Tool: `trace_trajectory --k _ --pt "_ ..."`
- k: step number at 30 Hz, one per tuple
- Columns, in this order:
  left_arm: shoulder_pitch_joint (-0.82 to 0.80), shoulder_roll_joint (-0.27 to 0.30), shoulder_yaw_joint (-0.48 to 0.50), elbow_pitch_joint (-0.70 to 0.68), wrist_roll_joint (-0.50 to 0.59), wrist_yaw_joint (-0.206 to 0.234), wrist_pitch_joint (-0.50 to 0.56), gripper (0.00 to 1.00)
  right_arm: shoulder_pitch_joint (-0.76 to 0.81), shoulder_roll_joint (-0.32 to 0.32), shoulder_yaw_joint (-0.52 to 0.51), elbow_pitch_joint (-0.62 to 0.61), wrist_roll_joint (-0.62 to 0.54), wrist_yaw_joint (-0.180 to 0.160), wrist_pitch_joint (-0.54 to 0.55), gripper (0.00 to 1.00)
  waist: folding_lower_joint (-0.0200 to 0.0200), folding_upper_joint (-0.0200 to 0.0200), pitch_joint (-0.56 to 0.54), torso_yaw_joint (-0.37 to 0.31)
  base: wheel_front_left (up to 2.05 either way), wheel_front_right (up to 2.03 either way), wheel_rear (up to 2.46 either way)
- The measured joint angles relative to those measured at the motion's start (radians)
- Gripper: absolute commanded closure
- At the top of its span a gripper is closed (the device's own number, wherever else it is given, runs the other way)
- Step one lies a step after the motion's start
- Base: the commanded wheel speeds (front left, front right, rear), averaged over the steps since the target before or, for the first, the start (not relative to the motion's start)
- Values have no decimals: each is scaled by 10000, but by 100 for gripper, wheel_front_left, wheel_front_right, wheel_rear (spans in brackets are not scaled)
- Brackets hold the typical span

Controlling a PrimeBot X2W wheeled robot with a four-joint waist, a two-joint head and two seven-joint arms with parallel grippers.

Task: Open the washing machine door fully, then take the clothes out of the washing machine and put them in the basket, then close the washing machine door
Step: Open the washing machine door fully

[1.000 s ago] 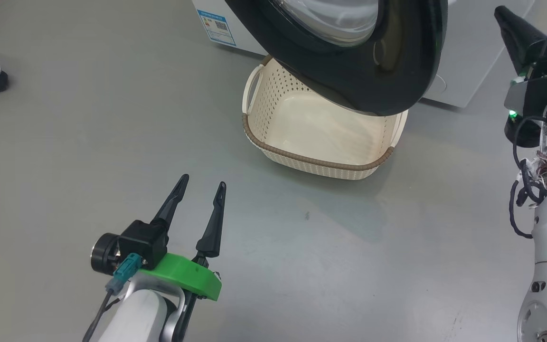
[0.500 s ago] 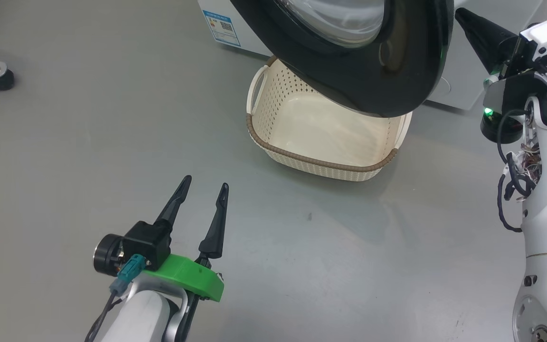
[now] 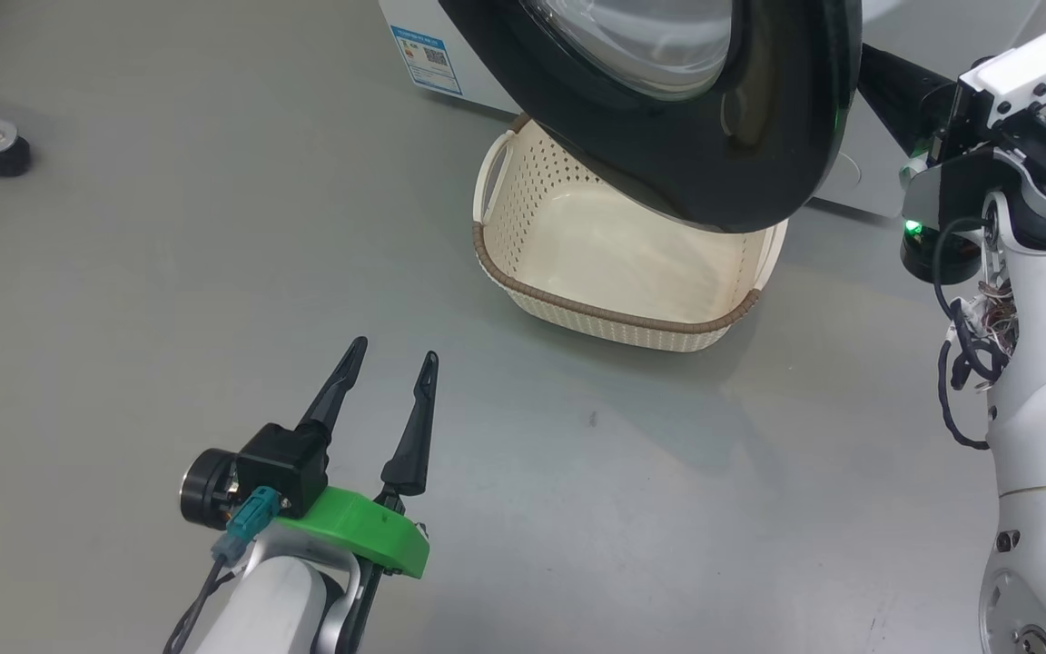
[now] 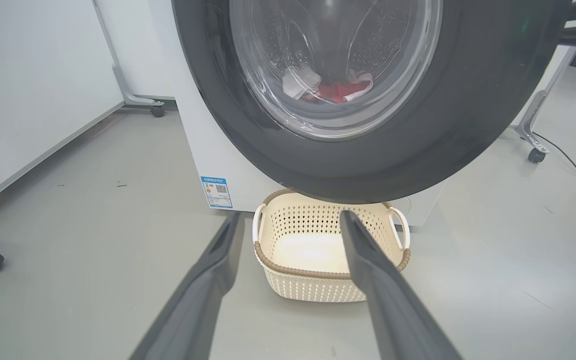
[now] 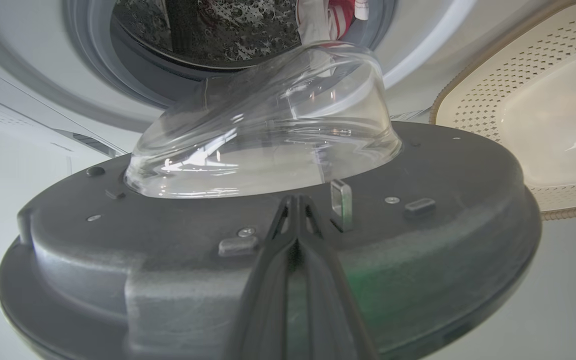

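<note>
The washing machine door (image 3: 741, 154) hangs partly open above the basket (image 3: 577, 304), its black rim and glass bowl (image 5: 268, 135) facing me. Red and white clothes (image 4: 335, 90) lie in the drum of the white washing machine (image 4: 193, 150), and they also peek out above the glass (image 5: 338, 15). My right gripper (image 5: 295, 200) is shut, its tips against the door's grey inner face beside the metal latch loop (image 5: 340, 205). In the head view its dark fingers (image 3: 895, 82) reach behind the door's right edge. My left gripper (image 3: 394, 351) stands open over bare floor, nothing between its fingers.
The cream basket (image 4: 308, 272) sits on the grey floor right in front of the machine, under the door. A caster foot (image 3: 1, 154) stands at the far left. A white panel (image 4: 28, 100) runs along the left, and a wheeled stand leg (image 4: 533, 150) with a cable stands at the right.
My right arm has moved left, and its shut fingers have slipped behind the door's right edge. The head view has shifted slightly. My left gripper has stayed put.
</note>
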Motion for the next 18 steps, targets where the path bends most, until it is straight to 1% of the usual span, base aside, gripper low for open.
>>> trace_trajectory --k 12,18 --pt "3 0 -15 207 2 2 0 0 317 -2 345 46 263 -2 184 100 0 0 -394 9 0 0 0" --pt "12 0 -13 290 46 2 0 0 718 4 688 88 823 0 305 100 0 0 -654 -10 0 0 0"
